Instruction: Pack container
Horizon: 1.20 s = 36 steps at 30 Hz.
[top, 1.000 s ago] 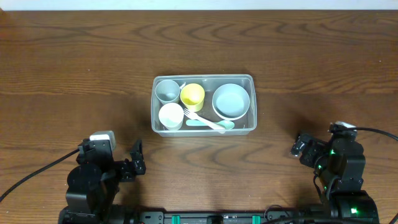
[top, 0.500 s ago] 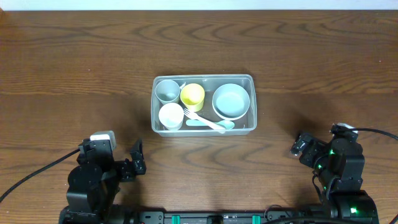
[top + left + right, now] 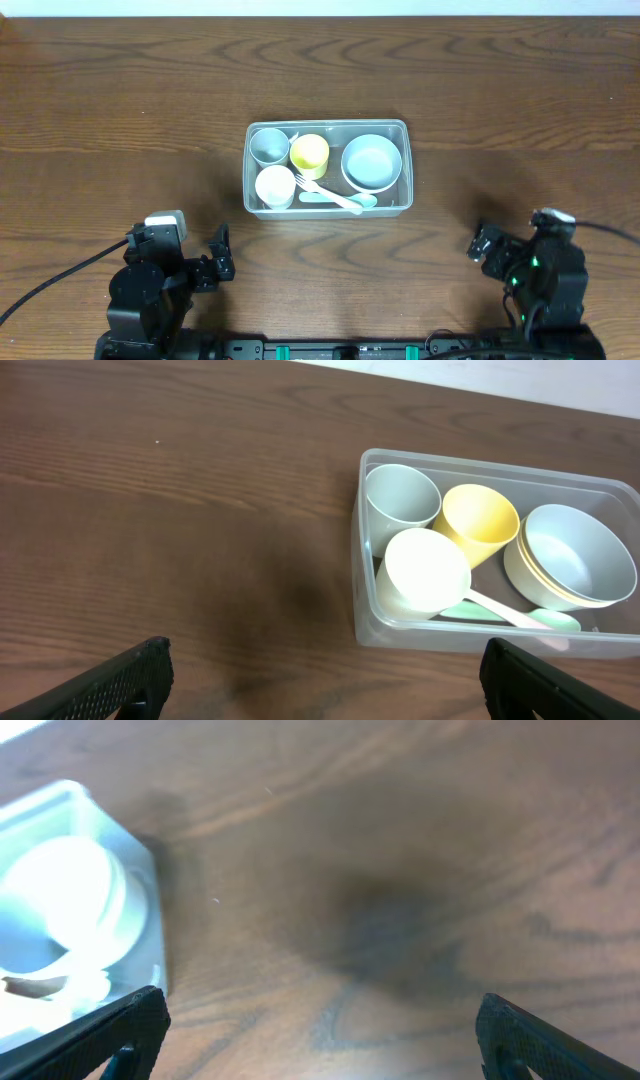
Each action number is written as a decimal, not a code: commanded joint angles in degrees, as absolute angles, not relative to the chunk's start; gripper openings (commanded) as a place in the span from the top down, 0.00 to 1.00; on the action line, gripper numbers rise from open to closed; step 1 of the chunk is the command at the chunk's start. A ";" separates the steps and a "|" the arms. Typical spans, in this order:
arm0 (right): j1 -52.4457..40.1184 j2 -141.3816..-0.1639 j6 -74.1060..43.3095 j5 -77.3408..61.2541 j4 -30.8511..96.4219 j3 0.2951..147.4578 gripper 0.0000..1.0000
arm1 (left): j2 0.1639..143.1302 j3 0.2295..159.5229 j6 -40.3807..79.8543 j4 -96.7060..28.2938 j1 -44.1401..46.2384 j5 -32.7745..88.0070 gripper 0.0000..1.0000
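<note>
Clear plastic container [image 3: 330, 123] packed with tableware at the middle of a wooden bench [image 3: 120, 120], with both arms drawn back at the near edge.

We see a grey cup [image 3: 268, 146], a yellow cup [image 3: 309, 153] and a white cup [image 3: 275, 186] upright and close together at the container's left, and a pale blue bowl [image 3: 371, 162] at its right. A white fork [image 3: 345, 203] and a mint spoon [image 3: 368, 200] lie along the near wall, apparently tucked into the leftover space. The left end effector [image 3: 330, 680] and right end effector [image 3: 325, 1035] hover over bare wood, well apart from the container, jaws spread fully wide and gripping nothing. We judge the packing done.
</note>
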<state>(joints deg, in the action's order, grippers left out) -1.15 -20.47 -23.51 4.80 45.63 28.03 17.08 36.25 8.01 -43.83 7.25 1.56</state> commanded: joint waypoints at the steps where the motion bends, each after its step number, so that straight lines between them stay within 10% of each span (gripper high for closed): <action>1: -2.04 -12.56 -17.28 2.66 44.31 24.08 0.01 | 16.80 36.27 8.88 -43.86 7.31 2.11 0.02; 16: -3.46 -0.27 -2.11 -4.56 0.95 3.73 0.01 | 16.80 36.27 8.88 -43.86 7.31 2.11 0.02; 36: -4.89 -0.27 8.84 -6.48 4.01 0.51 0.01 | 16.80 36.27 8.88 -43.86 7.31 2.13 0.02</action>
